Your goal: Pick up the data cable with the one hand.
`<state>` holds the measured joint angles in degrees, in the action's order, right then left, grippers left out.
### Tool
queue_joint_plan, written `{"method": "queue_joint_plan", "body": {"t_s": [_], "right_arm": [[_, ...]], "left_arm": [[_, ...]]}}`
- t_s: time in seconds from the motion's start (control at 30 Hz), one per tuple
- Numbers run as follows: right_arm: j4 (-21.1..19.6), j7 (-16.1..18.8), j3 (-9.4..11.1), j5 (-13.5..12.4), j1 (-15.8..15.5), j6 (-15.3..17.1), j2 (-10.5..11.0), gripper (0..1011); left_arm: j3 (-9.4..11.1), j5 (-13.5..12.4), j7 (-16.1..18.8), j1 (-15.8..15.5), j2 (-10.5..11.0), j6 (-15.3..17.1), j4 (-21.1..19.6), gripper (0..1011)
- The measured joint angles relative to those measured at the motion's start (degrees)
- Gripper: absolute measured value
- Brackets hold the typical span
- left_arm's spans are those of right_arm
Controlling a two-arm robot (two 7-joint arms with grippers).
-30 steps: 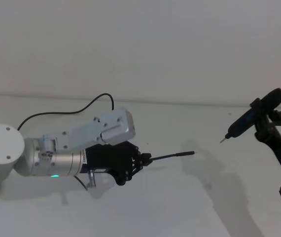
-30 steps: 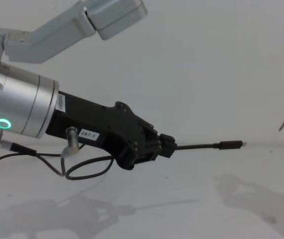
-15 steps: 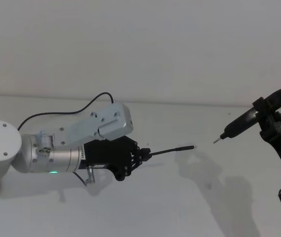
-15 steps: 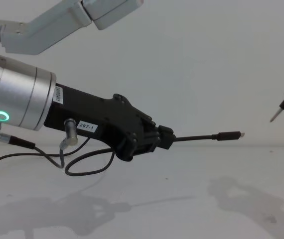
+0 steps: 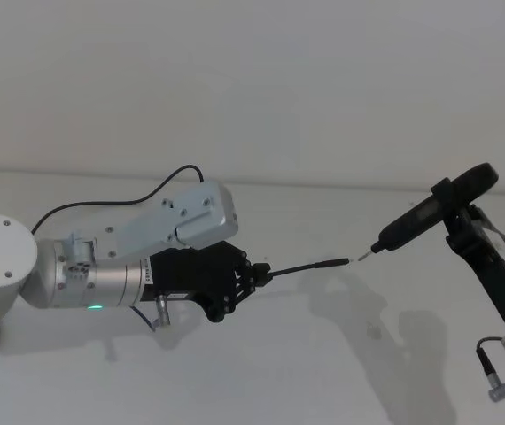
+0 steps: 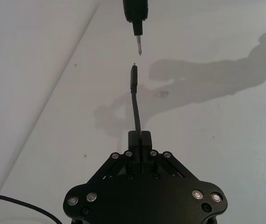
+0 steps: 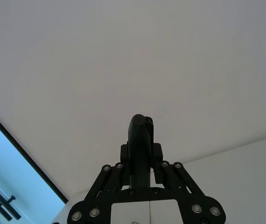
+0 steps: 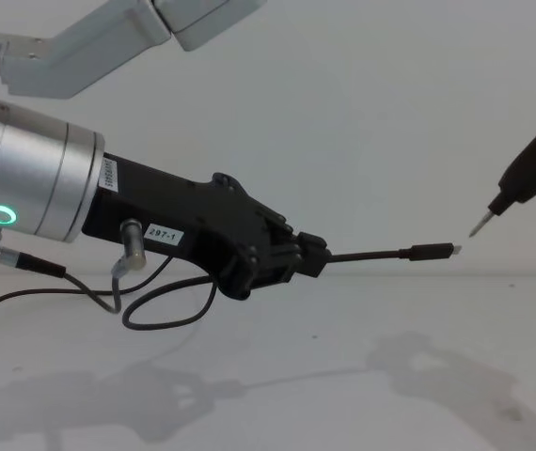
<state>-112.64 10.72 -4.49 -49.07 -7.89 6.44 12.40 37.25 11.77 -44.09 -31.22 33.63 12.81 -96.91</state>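
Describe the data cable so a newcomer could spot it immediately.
Start at the wide silver cylinder on the robot's left. Its black left gripper is shut on a thin black cable jutting out. It ends in a slim plug, unlike the thicker pointed tool facing it.

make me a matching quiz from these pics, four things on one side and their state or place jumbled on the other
1 data cable
2 left gripper
3 pointed tool
4 right gripper

a shut on the pointed tool
b tip just short of the cable's plug
c sticking out forward, plug in mid-air
d shut on the data cable

Pairs: 1-c, 2-d, 3-b, 4-a
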Motion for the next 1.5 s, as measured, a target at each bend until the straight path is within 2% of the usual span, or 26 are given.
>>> {"method": "queue_joint_plan", "body": {"t_s": [0.57,1.5], "right_arm": [[1.19,-0.30,-1.15,-1.32,1.37,0.27,0.18,268],[3.76,-0.67,-2.11,-1.38,2.62,-1.20,1.51,268]], "left_arm": [[-0.07,0.08,0.03,-0.03,0.02,0.00,0.00,32],[-0.06,0.08,0.03,-0.03,0.02,0.00,0.00,32]]}}
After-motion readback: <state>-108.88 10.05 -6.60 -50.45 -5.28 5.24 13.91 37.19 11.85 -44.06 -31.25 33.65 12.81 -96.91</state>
